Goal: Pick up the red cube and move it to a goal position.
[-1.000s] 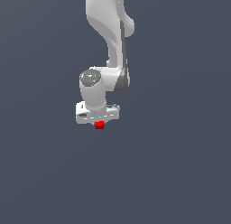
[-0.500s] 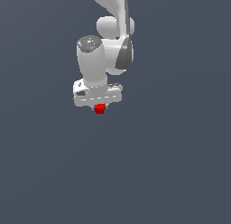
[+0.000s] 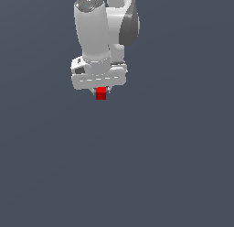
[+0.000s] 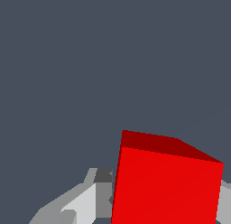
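The red cube (image 3: 101, 94) is a tiny bright red block held just under the white gripper (image 3: 101, 92), much narrower than the hand above it. The gripper is shut on the cube, and its fingers are mostly hidden behind the cube and hand in the exterior view. In the wrist view the red cube (image 4: 167, 182) fills the near part of the picture between the grey fingers (image 4: 97, 196), one finger on each side. The cube hangs clear of the plain dark surface. No goal marker shows in either view.
The white arm (image 3: 103, 29) rises from the gripper toward the exterior view's top. A plain dark grey-blue surface (image 3: 160, 166) lies all around, with no other objects in view.
The arm has carried the cube upward in the exterior view. The wrist has swung so the forearm now stands nearly straight above the hand. The cube stays held.
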{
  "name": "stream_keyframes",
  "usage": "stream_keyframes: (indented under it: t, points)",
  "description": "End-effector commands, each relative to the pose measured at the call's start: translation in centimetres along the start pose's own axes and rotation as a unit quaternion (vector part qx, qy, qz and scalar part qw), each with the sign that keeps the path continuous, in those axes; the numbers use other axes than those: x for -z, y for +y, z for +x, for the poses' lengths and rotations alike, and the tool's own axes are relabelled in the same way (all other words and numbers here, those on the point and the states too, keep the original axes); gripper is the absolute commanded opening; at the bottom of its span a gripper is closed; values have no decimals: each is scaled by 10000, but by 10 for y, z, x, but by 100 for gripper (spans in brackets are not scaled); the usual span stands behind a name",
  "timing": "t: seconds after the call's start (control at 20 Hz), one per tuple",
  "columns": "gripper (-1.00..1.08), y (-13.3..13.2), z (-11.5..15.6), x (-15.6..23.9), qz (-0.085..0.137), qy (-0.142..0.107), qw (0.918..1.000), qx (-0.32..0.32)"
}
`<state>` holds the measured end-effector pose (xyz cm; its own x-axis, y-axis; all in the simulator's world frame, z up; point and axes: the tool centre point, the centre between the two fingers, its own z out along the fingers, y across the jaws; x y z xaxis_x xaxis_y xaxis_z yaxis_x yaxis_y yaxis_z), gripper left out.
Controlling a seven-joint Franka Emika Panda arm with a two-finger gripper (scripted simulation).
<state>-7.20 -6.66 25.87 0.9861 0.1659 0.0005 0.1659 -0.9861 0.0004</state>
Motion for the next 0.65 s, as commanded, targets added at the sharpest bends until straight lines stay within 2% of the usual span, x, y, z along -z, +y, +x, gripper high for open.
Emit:
stream_keyframes:
  t: [0.0, 0.3, 0.6]
  points:
    - [-100, -2, -4, 15, 2, -3, 10000, 2]
    - [-100, -4, -9, 33, 2, -3, 10000, 2]
    - [-100, -4, -8, 32, 2, -3, 10000, 2]
